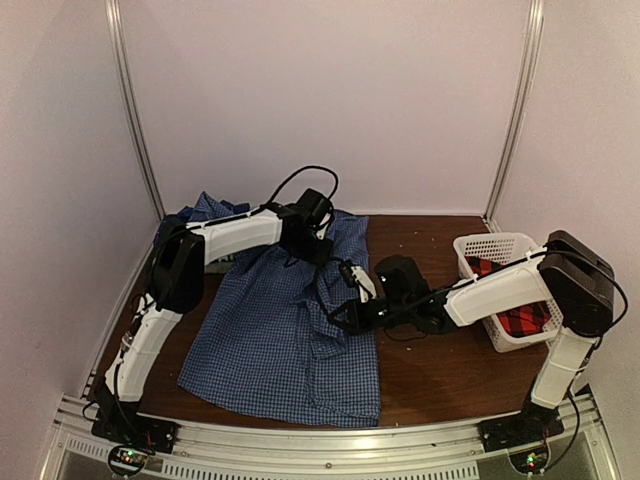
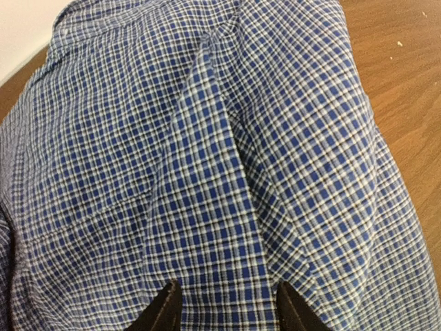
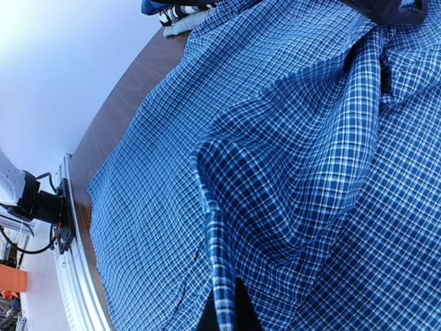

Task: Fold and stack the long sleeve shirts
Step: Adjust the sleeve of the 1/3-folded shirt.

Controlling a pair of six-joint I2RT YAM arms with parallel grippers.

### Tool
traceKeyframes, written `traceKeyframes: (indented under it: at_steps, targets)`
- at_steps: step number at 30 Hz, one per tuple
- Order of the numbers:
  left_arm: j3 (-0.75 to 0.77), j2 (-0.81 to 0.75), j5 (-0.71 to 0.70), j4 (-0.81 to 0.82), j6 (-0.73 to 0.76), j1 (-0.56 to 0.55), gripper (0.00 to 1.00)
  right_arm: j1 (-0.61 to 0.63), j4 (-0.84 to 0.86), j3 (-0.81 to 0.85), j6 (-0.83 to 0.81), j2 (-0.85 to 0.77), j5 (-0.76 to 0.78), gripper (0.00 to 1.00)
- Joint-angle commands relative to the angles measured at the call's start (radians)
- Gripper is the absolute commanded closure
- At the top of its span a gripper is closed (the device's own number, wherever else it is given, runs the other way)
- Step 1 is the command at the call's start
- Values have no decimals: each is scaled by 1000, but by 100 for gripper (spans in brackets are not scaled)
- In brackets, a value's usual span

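Currently I am clenching my right gripper (image 3: 222, 318) on a hem of the blue-and-white check shirt (image 1: 280, 340), which is lying spread across the table (image 1: 440, 375). I am holding that hem up so the panel can be carried over for a fold. My left gripper (image 2: 227, 307) is straddling a raised ridge at the collar end, fingers half parted with cloth packed between them. I am judging this a grasp that anchors the far end. The red-and-black plaid shirt (image 1: 520, 320) is lying in the basket (image 1: 480, 243). The darker plaid shirt (image 1: 207, 208) is lying bunched behind my left arm, mostly hidden. Sleeves and buttons are not showing clearly.
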Motion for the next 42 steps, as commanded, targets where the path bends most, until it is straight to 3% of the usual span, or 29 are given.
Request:
traceKeyframes:
  at_steps: [1, 5, 10, 20, 34, 42]
  targets:
    - [49, 3, -105, -1, -4, 4, 63, 6, 27, 10, 10, 5, 19, 100]
    - [84, 12, -107, 6, -2, 11, 83, 6, 28, 2, 11, 1, 23, 100]
    - [100, 12, -98, 6, -6, 28, 100, 6, 27, -6, 10, -11, 30, 100]
    - [85, -30, -84, 11, -38, 83, 100, 6, 27, -3, 15, -13, 37, 100]
    - [-74, -159, -129, 71, -108, 119, 100, 3, 12, 7, 17, -25, 58, 100]
    - [-54, -151, -89, 80, -108, 163, 100, -13, -19, 48, 23, -49, 76, 100]
